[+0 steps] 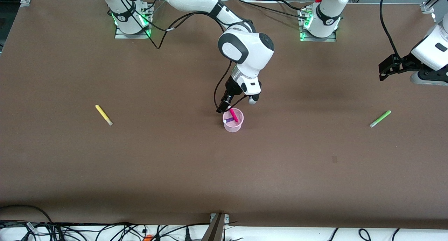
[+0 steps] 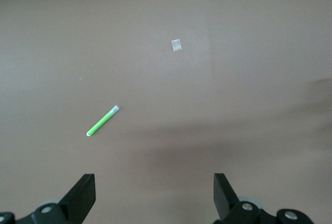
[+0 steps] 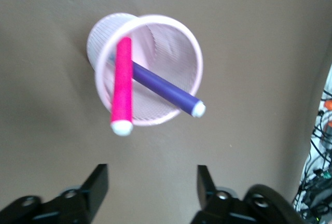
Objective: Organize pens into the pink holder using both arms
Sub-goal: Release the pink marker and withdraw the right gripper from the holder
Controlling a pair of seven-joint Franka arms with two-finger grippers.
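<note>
The pink holder [image 1: 233, 121] stands mid-table with the magenta pen [image 1: 233, 115] and the dark purple pen [image 1: 229, 120] leaning inside it. In the right wrist view the holder [image 3: 166, 42], magenta pen [image 3: 122, 81] and purple pen [image 3: 165, 90] show clearly. My right gripper [image 1: 224, 106] is open and empty just above the holder's rim [image 3: 152, 182]. The yellow pen [image 1: 103, 114] lies toward the right arm's end. The light green pen [image 1: 380, 119] lies toward the left arm's end, also in the left wrist view [image 2: 102, 121]. My left gripper [image 1: 384, 70] is open and empty, high over the table [image 2: 154, 193].
A small pale tape mark [image 1: 334, 159] sits on the brown table nearer the front camera than the green pen; it also shows in the left wrist view [image 2: 176, 44]. Cables and a bracket [image 1: 217, 227] run along the table's front edge.
</note>
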